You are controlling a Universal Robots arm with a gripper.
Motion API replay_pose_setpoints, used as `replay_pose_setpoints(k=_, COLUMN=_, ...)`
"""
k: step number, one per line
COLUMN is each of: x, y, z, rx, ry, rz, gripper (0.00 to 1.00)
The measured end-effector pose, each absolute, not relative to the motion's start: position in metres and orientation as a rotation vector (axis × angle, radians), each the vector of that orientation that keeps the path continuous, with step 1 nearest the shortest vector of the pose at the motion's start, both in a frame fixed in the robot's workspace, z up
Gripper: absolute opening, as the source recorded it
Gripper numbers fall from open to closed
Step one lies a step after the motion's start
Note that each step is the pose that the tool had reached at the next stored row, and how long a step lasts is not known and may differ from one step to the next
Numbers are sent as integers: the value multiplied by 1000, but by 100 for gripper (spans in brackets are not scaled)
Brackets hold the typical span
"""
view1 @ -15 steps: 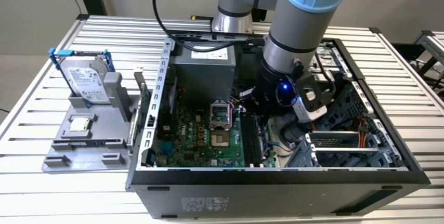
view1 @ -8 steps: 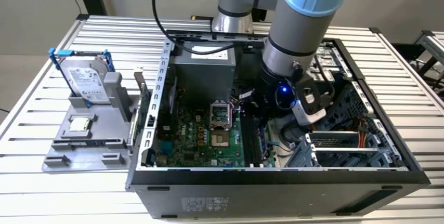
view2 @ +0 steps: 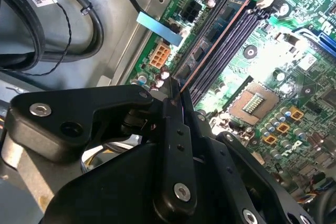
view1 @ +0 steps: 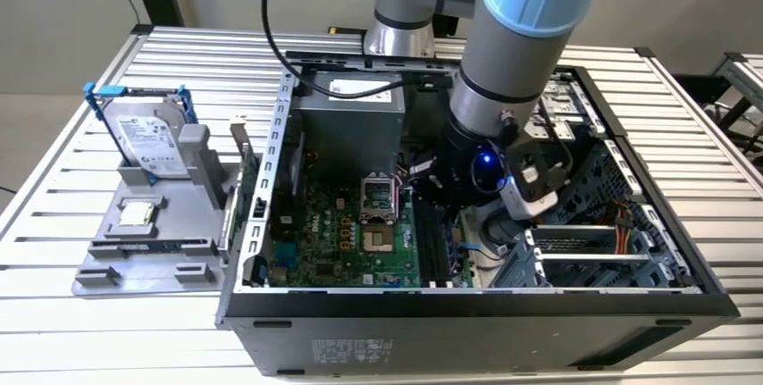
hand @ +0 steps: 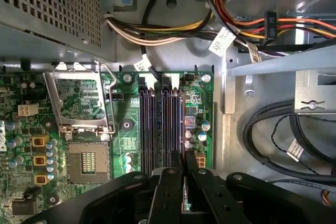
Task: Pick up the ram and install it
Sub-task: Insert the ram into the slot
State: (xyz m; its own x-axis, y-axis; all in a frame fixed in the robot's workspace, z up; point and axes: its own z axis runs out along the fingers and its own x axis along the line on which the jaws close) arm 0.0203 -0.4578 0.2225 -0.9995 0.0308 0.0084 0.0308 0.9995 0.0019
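In the second wrist view the gripper (view2: 176, 98) lies nearest us, its black fingers (view2: 178, 145) drawn close together on the near end of the ram (view2: 212, 38). We see the ram standing on edge in the outermost of the black slots (view2: 231, 45), the one nearest the case wall, its long edge running away from the fingertips along the motherboard (view2: 273, 51). In the first wrist view we see the gripper (hand: 183, 161) narrow in the same way, its tips at the near end of the slots (hand: 160, 124), with the open CPU socket (hand: 86, 158) beside the slots and a bundle of coloured cables (hand: 157, 30) beyond them. In the exterior view the arm (view1: 513, 54) reaches down into the open case (view1: 477, 300), the gripper low over the motherboard (view1: 346, 233). Outside the case, on the exterior view's left, a grey tray (view1: 107, 264) holds a hard drive (view1: 146, 139) upright and a small square chip (view1: 136, 213).
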Motion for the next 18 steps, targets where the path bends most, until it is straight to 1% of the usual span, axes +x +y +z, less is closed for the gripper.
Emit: replay_pose_setpoints(k=18, x=18, y=-458, z=219, rx=-50, ry=-3133, rz=-3, gripper=0)
